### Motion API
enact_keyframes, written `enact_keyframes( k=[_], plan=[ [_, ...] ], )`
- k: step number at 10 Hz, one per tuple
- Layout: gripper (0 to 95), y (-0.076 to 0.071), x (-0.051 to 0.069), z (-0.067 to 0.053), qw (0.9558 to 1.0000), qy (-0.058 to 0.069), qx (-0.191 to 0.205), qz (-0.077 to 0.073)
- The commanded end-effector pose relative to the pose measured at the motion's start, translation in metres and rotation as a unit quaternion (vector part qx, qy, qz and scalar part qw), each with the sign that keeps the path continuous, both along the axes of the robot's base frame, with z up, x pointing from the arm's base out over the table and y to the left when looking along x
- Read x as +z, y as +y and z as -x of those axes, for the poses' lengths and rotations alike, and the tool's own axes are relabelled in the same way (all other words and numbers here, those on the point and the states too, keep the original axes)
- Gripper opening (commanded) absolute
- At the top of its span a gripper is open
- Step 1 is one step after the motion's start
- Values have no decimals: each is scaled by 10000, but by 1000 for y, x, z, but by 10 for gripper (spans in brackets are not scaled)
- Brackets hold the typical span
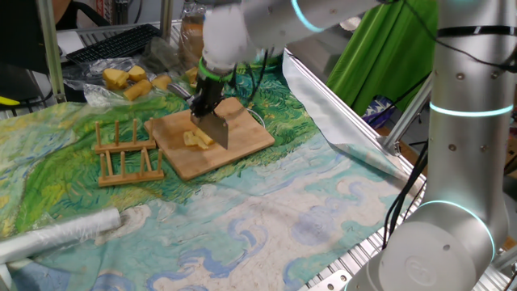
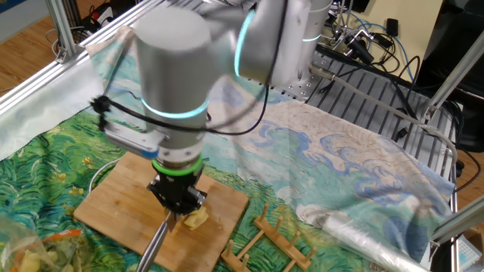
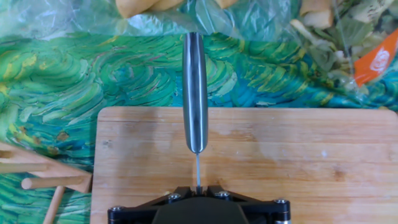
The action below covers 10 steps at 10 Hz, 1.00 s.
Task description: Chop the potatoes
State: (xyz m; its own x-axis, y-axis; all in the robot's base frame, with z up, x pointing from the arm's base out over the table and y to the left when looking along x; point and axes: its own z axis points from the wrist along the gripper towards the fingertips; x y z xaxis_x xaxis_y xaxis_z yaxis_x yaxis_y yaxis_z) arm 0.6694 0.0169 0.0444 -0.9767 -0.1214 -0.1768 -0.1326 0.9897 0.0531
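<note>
The potatoes (image 1: 196, 139) are a small cluster of pale-yellow cut pieces on the wooden cutting board (image 1: 242, 141). They also show in the other fixed view (image 2: 197, 219), on the board (image 2: 113, 204). My gripper (image 1: 207, 95) is shut on a knife, whose flat steel blade (image 1: 215, 129) stands on edge right beside the pieces, touching or nearly touching them. In the hand view the gripper (image 3: 198, 186) clamps the thin blade spine, and the steel handle (image 3: 195, 93) points away over the board (image 3: 311, 162). The potatoes are hidden in that view.
A wooden dish rack (image 1: 125, 153) stands left of the board. A plastic bag with yellow chunks (image 1: 129, 81) lies behind it. A roll of plastic film (image 1: 56, 234) lies at the front left. A foil sheet (image 1: 339, 121) edges the cloth on the right.
</note>
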Motion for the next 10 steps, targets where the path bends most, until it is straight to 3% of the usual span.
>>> enact_keyframes(
  k=[1, 8, 10],
  plan=[
    [0, -1, 3, 1, 10000, 71, -15, 1],
    [0, -6, 22, 5, 9998, 200, -22, -16],
    [0, -3, 20, 4, 9999, 100, -80, -37]
  ],
)
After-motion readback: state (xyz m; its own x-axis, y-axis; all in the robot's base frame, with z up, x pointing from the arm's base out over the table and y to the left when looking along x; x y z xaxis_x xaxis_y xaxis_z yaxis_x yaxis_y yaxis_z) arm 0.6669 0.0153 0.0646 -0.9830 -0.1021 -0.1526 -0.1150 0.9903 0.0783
